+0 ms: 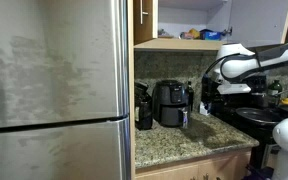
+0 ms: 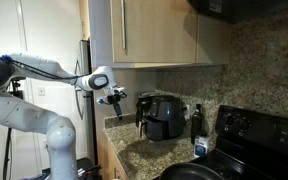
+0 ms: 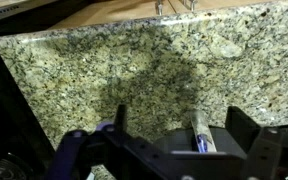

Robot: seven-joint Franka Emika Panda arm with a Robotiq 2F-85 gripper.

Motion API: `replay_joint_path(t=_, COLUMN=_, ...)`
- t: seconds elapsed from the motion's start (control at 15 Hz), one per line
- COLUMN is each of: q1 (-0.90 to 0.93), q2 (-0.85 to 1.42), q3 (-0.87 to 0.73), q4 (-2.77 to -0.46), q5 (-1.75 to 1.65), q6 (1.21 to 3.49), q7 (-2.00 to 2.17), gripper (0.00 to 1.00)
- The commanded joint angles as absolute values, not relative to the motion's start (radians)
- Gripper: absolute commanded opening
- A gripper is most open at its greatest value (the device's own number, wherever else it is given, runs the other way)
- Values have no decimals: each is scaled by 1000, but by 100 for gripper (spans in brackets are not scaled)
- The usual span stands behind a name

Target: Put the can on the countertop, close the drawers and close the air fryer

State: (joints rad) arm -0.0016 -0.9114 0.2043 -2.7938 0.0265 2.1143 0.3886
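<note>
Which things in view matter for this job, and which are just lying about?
Job: glossy black egg-shaped air fryer; speckled beige granite countertop; pale tan wooden cabinet doors with bar handles. The can is not clearly visible.
Lying about: big stainless-steel fridge; black stove top; dark slim bottle; smaller dark appliance beside the fryer.

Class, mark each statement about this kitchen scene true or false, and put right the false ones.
1. The gripper is open and holds nothing. True.
2. The air fryer stands on the black stove top. False: it stands on the granite countertop.
3. The stainless-steel fridge has a door wide open. False: the fridge is shut in the exterior view that shows it.
4. The gripper hangs above the countertop, apart from the air fryer. True.
</note>
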Motion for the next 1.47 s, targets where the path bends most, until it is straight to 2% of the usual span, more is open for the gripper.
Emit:
replay_joint_path(t=0.0, q1=-4, q2=-911, q3=206, q4=-2800, q5=28, q6=2107, q7=386, gripper=100)
replay_joint_path(t=0.27, q1=-15, q2=-899, q3=219, q4=-2792, q5=24, q6=2321, q7=405, gripper=100)
replay_joint_path(t=0.33, q1=-45, q2=-752, q3=228, q4=-2654, q5=22, q6=2396, q7=419, gripper=100)
replay_joint_path(t=0.4, q1=-37, q2=-827, q3=195, q4=-2621, q5=52, q6=2348, q7=427, gripper=100)
replay_joint_path(t=0.53, q1=-51, q2=-830, q3=171, q4=-2526, q5=85, q6=2328, q7=472, gripper=100)
replay_joint_path(t=0.6, q1=-37, q2=-858, q3=196, q4=-2624, q5=62, q6=2359, q7=448, gripper=100)
replay_joint_path(t=0.87, q1=-80, q2=-851, q3=201, q4=-2516, q5=52, q6=2340, q7=482, gripper=100)
replay_joint_path(t=1.27, q1=-85, q2=-931, q3=92, q4=-2223, q5=212, q6=2082, q7=626, gripper=100)
replay_joint_path(t=1.33, q1=-75, q2=-938, q3=124, q4=-2316, q5=188, q6=2167, q7=583, gripper=100)
replay_joint_path(t=1.4, q1=-79, q2=-951, q3=113, q4=-2283, q5=193, q6=2140, q7=585, gripper=100)
